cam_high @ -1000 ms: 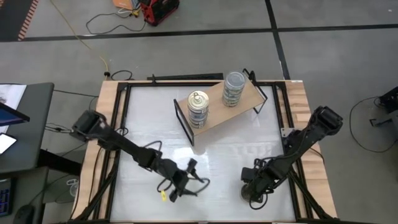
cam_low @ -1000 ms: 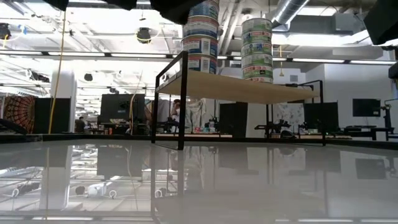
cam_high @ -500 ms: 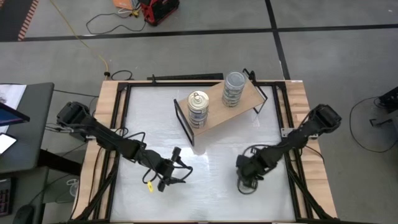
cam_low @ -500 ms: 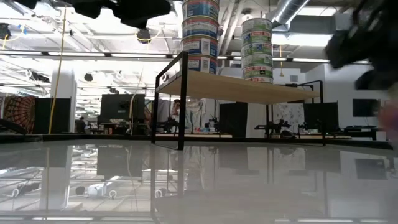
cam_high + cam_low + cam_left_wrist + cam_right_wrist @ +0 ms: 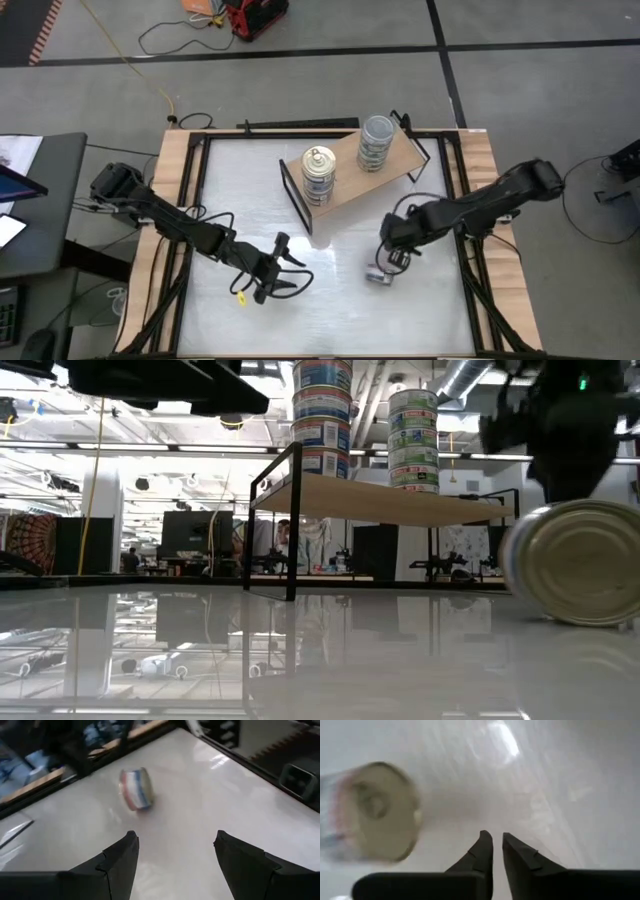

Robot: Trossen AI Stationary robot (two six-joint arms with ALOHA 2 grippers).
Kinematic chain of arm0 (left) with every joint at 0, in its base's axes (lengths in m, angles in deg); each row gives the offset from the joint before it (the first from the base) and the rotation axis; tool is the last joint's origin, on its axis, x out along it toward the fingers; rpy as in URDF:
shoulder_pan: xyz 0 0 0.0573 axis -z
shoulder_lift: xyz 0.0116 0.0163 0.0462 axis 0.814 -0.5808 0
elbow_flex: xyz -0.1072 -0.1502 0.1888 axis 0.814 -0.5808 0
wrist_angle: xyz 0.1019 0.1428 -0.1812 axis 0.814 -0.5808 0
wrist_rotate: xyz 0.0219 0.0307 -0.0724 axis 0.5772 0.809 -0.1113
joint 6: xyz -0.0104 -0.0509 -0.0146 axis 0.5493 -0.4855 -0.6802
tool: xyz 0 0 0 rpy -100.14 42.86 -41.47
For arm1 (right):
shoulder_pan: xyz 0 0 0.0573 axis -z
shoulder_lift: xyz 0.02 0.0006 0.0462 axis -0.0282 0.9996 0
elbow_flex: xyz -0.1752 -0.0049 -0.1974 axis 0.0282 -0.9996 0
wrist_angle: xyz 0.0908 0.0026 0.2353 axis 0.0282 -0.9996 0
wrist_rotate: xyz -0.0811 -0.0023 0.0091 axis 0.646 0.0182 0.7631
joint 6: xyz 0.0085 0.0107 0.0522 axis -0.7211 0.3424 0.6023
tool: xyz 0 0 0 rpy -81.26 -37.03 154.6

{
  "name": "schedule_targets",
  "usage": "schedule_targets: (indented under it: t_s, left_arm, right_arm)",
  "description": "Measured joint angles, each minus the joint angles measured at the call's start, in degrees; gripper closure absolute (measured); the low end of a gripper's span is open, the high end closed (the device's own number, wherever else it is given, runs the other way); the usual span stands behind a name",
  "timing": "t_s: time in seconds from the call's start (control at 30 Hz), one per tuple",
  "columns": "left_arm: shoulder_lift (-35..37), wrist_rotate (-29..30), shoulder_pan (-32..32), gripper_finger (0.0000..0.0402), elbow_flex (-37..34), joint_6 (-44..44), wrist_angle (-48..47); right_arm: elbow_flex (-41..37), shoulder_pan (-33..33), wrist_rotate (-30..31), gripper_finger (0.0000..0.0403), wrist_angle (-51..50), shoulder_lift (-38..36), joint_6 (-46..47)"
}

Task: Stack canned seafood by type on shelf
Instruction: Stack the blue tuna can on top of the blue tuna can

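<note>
On the white tabletop [image 5: 340, 300], a loose tin [image 5: 378, 278] lies tipped on its side just beside the right gripper [image 5: 396, 262], towards the near edge and well in front of the shelf [image 5: 345, 165]. From table height that tin [image 5: 578, 562] shows its round metal end face, resting on its curved wall, and in the left wrist view the tin [image 5: 136, 789] appears on edge with its banded label facing sideways. Seen past the right arm's own fingers [image 5: 483, 851], which stand almost together with only a thin slit between them and nothing gripped, the tin [image 5: 375, 812] lies off to one side, apart from them. Over the front-left part of the table the left gripper [image 5: 284, 270] hangs with its fingers [image 5: 120, 857] spread wide and empty. Farther back, the tan board on its black frame carries two upright stacks: a gold-lidded stack [image 5: 319, 175] near its left end and a grey-topped stack [image 5: 376, 142] towards its right end, well apart from each other
</note>
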Motion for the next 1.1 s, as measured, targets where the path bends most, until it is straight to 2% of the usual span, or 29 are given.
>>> schedule_targets:
  t_s: [0.17, 0.23, 0.33, 0.43, 0.6, 0.73, 0.97, 1.1]
  left_arm:
    - [-0.4, 8.1, -0.3, 0.0152, 0.0, -5.3, 3.9]
    - [-0.9, 8.5, -0.5, 0.0152, 0.0, -6.1, 5.8]
    - [-3.7, 7.0, -1.2, 0.0152, 1.7, -7.0, 9.2]
    - [-8.3, 6.7, -1.6, 0.0152, 6.3, -7.2, 7.6]
    - [-17.2, 5.0, -1.9, 0.0152, 16.5, -4.9, 5.4]
    - [-23.7, 3.5, -3.5, 0.0152, 25.8, -4.2, -1.0]
    - [-35.1, 0.8, -8.3, 0.0152, 41.6, -8.9, -15.3]
    - [-39.8, -4.3, -10.6, 0.0151, 49.3, -8.8, -22.5]
  right_arm:
    - [1.1, -3.8, -3.1, 0.0244, 6.6, -6.1, -0.5]
    - [1.1, -5.4, -2.0, 0.02, 8.9, -6.9, -0.3]
    - [1.1, -7.8, 3.1, 0.0144, 9.9, -6.3, 0.0]
    - [1.1, -10.5, 10.6, 0.0114, 9.8, -5.6, 0.8]
    - [1.1, -14.7, 17.9, 0.0107, 9.1, -5.7, 1.9]
    - [1.1, -17.6, 22.6, 0.0107, 6.0, -5.8, 3.9]
    - [1.1, -22.3, 23.4, 0.0108, 0.6, -5.8, 13.4]
    - [1.1, -25.4, 23.6, 0.0108, 0.4, -5.6, 15.8]
